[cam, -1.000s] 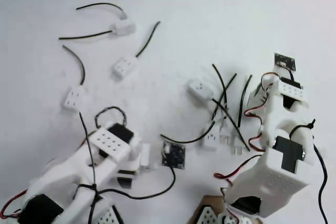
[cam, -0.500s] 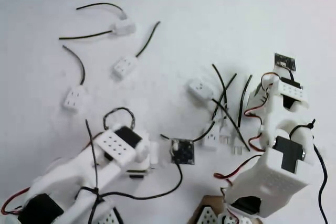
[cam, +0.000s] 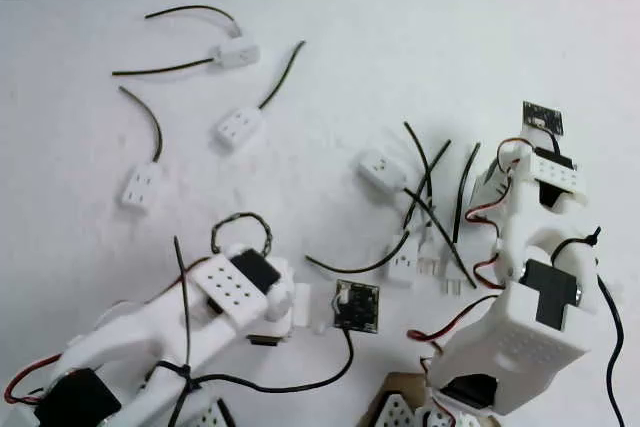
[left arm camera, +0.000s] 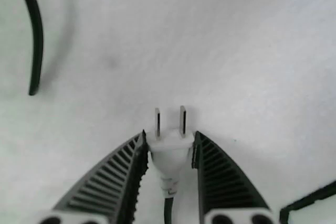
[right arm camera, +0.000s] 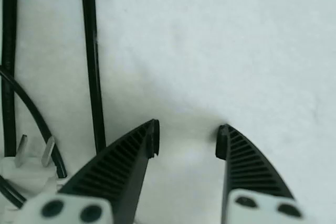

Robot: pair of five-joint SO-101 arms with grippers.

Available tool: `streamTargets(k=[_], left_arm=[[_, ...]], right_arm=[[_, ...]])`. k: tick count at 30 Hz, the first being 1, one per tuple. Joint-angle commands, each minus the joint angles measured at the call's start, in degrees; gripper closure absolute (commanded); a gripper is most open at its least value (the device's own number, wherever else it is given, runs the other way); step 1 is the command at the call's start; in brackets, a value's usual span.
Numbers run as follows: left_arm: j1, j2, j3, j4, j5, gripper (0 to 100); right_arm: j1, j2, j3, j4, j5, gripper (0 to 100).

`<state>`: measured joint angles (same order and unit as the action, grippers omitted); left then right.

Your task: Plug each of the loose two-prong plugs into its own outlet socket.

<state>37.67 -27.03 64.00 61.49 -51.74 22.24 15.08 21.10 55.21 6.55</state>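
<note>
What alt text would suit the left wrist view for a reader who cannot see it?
The left gripper is shut on a white two-prong plug, held between its black ribbed fingers with the metal prongs pointing away from the camera over the white table. A loose black cable end lies on the table off to one side.

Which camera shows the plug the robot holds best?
Left wrist view: the two-prong plug is clamped between the jaws, both prongs plain. The high view leaves it too small to tell; the right wrist view has another plug.
</note>
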Motion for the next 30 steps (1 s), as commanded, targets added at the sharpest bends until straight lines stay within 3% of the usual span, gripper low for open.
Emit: streamTargets(k=[1, 4, 10, 15, 30], left_arm=[[0.7, -1.3, -0.5, 0.5, 0.3, 98], [0.9, -1.3, -0.5, 0.5, 0.3, 96], [-1.3, -1.3, -0.2, 1.1, 0.5, 81], [-5.4, -1.3, -0.2, 1.2, 0.1, 84], [-5.5, -1.2, -0.3, 1.0, 0.2, 92]], right_arm=[[0.2, 0.7, -0.4, -2.1, -0.6, 78.6], [0.3, 0.7, -0.4, -2.1, -0.6, 78.6], [0.3, 0.7, -0.4, -2.1, -0.6, 78.6], [0.3, 0.7, -0.4, -2.1, -0.6, 78.6], [0.3, 0.7, -0.4, -2.1, -0.6, 78.6]])
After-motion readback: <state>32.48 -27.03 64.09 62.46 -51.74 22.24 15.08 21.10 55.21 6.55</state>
